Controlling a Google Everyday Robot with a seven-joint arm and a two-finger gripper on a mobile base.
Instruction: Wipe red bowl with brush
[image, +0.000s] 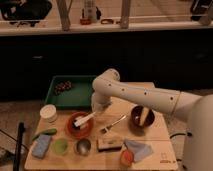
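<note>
Holding the brush (84, 120) clamped by its white handle, the gripper (96, 112) hangs over the red bowl's (71, 131) far rim. The handle's long axis slants down into the bowl, with the bristle head resting near its centre. Wiping strokes should probably run along that axis.

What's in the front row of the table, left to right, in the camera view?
Blue sponge → green cup → metal cup → brown block → blue cloth. The gripper is behind that row, above the red bowl's right side, by the brush handle.
</note>
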